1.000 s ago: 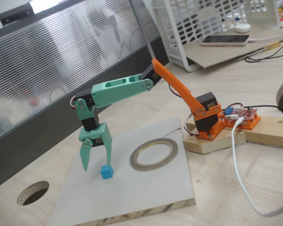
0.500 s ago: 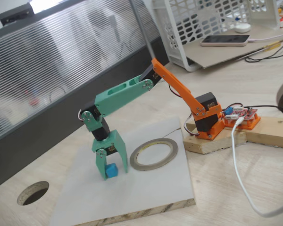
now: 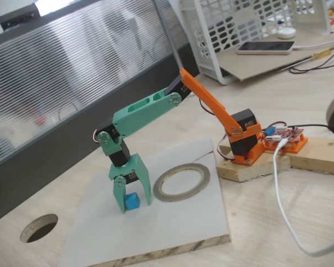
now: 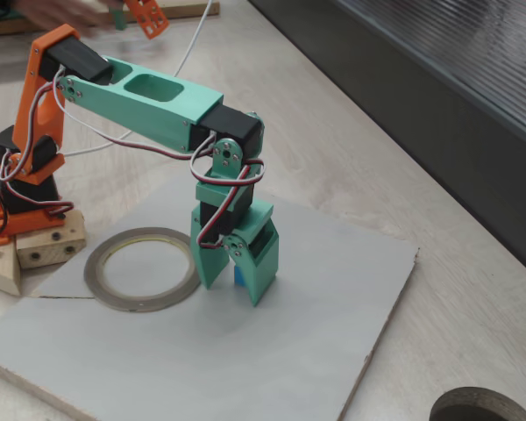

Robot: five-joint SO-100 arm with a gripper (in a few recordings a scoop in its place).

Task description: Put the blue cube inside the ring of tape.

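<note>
We see the green gripper (image 3: pixel 132 203) lowered onto the grey board (image 3: pixel 183 222), its jaws set on either side of the blue cube (image 3: pixel 133 201), which rests on the board; we cannot tell whether they pinch it. The ring of tape (image 3: pixel 181 182) lies flat just beside it, nearer the orange base (image 3: pixel 245 146) on the worktop (image 3: pixel 256 222).

Behind your working board (image 3: pixel 172 233) you have a ribbed translucent panel (image 3: pixel 72 72) on a dark base. The pale wooden table (image 3: pixel 300 100) carries a white plastic basket (image 3: pixel 234 28) at the far side, and a round hole (image 3: pixel 39 227) nearby.
</note>
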